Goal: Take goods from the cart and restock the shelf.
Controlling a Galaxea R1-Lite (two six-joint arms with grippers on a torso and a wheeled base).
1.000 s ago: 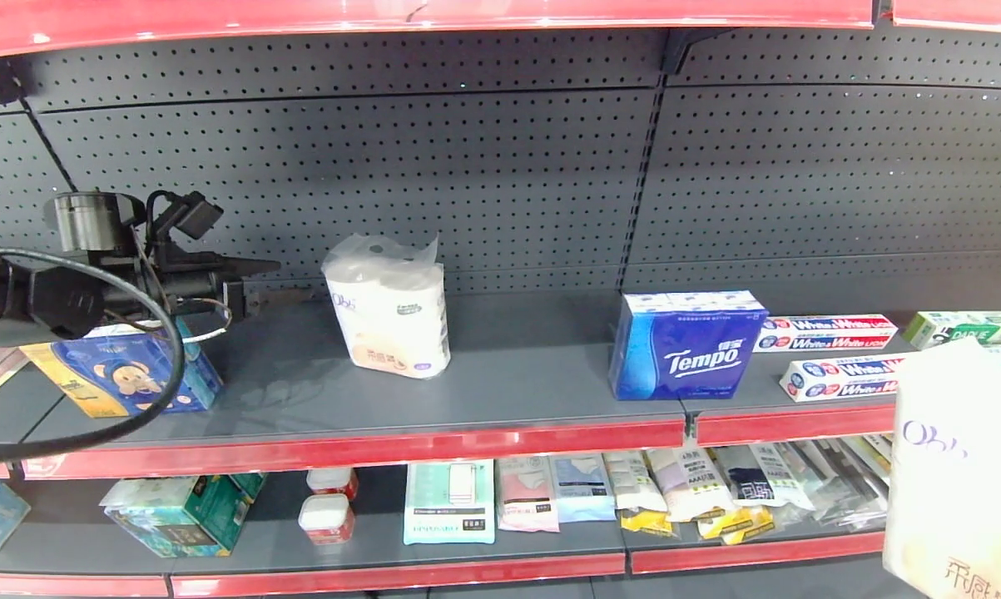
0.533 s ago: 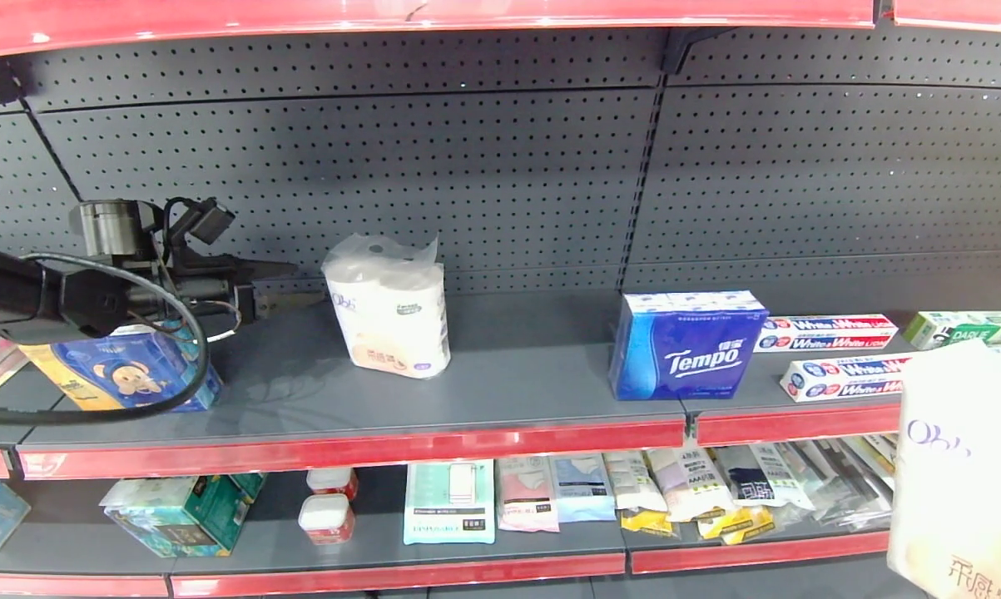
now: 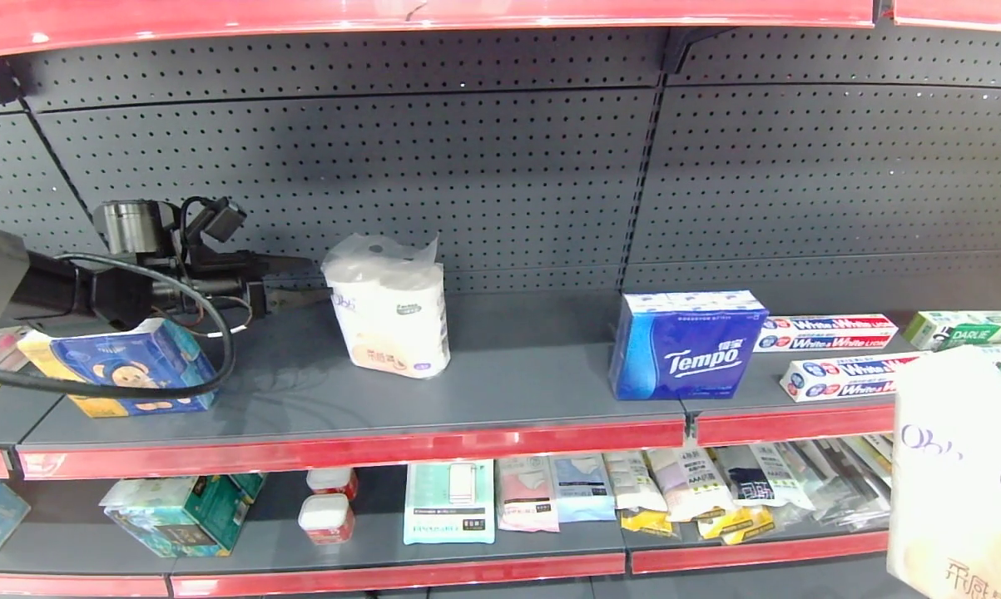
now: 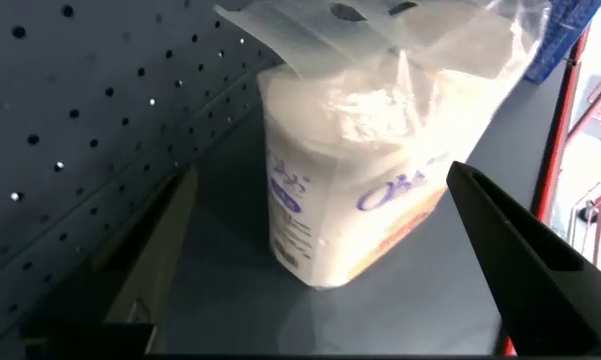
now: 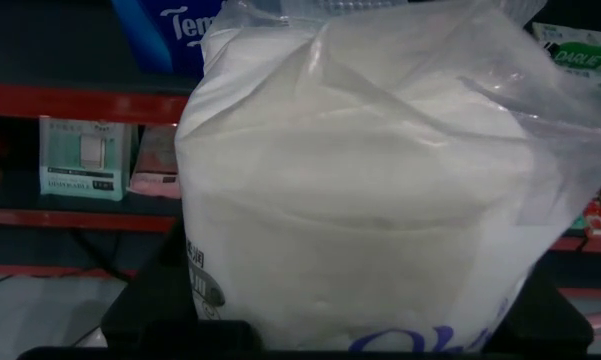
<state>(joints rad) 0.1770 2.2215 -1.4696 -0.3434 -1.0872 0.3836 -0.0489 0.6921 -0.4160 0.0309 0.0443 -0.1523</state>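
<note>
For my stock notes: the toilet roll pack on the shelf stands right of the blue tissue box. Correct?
No. The head view shows the toilet roll pack standing left of the blue tissue box, not right.

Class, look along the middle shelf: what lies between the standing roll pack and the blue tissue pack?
Nothing: the head view shows bare shelf between roll pack and tissue pack.

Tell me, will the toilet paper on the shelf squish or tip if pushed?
Probably squishy: the toilet paper pack is soft rolls in loose, crinkled plastic, so it should dent. It likely weighs little for its bulk. Standing tall on the smooth shelf, it may slide or tip if the left gripper nudges it high.
</note>
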